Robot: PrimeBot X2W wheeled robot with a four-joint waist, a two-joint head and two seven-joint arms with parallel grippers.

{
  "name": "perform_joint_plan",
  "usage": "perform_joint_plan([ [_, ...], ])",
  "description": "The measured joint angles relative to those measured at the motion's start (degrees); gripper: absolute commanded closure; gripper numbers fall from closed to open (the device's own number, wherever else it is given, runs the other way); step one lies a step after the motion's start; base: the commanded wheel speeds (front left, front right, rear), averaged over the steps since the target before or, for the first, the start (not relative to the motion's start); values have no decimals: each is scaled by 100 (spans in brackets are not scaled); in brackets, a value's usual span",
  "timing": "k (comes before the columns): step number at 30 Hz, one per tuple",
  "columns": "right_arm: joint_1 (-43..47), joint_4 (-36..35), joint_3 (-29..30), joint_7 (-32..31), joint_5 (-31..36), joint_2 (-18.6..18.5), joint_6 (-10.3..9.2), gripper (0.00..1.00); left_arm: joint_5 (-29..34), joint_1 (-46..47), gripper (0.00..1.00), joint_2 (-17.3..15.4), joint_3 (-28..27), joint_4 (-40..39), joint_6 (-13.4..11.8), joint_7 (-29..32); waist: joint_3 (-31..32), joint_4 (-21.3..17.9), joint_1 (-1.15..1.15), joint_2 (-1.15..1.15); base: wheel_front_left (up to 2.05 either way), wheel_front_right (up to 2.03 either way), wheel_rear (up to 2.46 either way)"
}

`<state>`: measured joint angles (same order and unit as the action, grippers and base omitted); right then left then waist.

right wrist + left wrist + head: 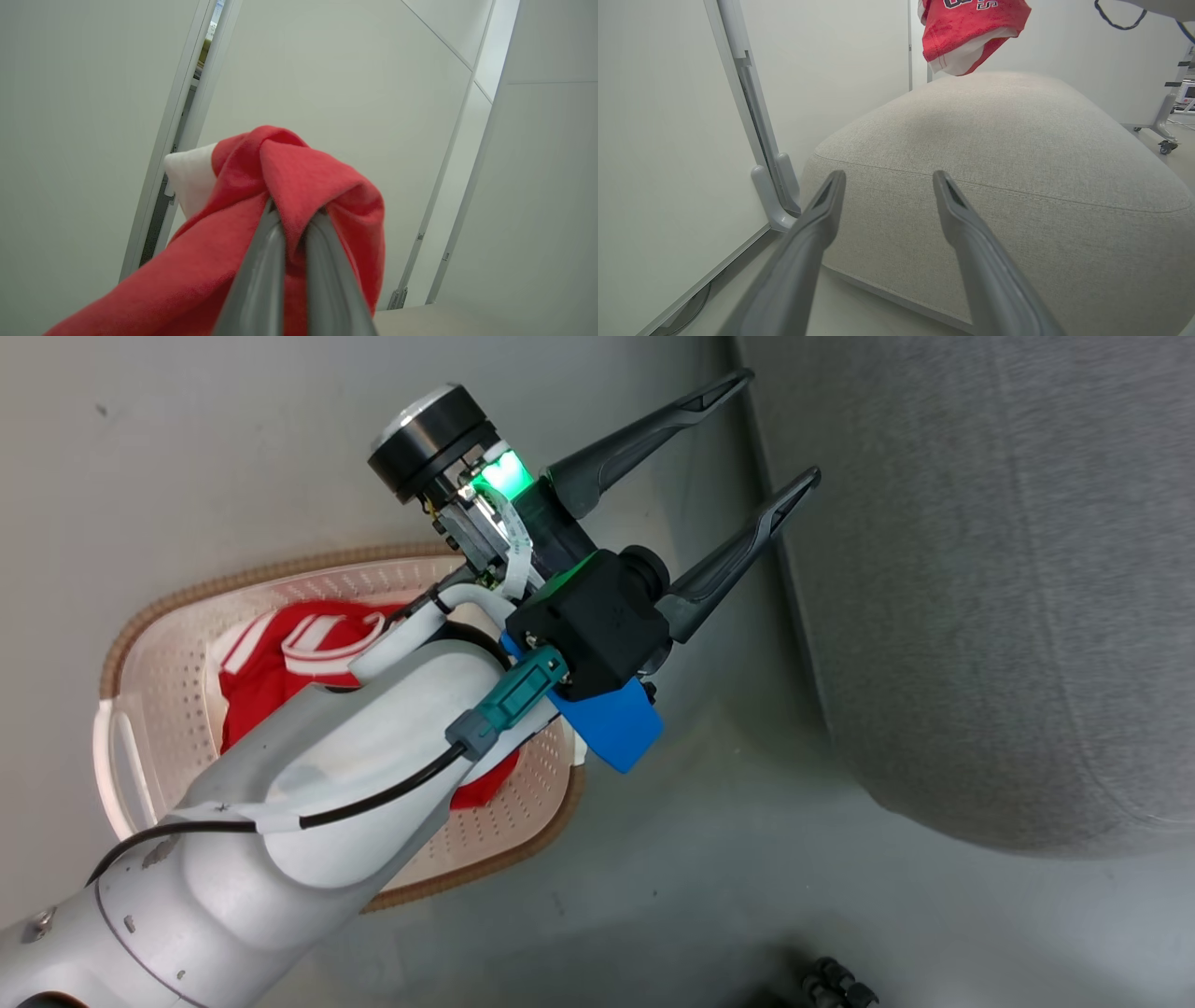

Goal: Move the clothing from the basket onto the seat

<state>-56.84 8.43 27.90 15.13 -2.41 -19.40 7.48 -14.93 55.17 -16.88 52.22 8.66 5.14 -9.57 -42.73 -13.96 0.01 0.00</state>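
The cream basket (187,593) with its brown rim stands on the floor at the left of the head view. A red garment with white stripes (271,677) lies in it, partly hidden by my left forearm. My left gripper (780,425) is open and empty above the floor, its fingers aimed at the edge of the grey seat (1008,597). In the left wrist view the same open gripper (888,175) faces the seat (994,140), and a red garment with lettering (971,32) hangs over the cushion's far part. My right gripper (292,210) is shut on that red garment's (322,182) bunched fabric.
White wall panels with a grey metal post and foot (775,186) stand left of the seat. A wheeled stand (1165,147) is off to the far right. Small dark parts (836,980) lie on the floor near the bottom edge.
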Motion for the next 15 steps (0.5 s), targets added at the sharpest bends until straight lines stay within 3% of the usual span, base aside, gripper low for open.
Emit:
perform_joint_plan([
  [6, -66, 1056, 90, -1, 148, -200, 1, 100, 36, 49, 0, -42, 3, -74, -9, -27, -579, 185, 0, 0, 0, 0, 0],
  [15, 205, 2331, 255, -1, 253, 18, 1, 100, 20, 54, 0, 64, 30, 77, -64, -223, -702, 466, 0, 0, 0, 0, 0],
])
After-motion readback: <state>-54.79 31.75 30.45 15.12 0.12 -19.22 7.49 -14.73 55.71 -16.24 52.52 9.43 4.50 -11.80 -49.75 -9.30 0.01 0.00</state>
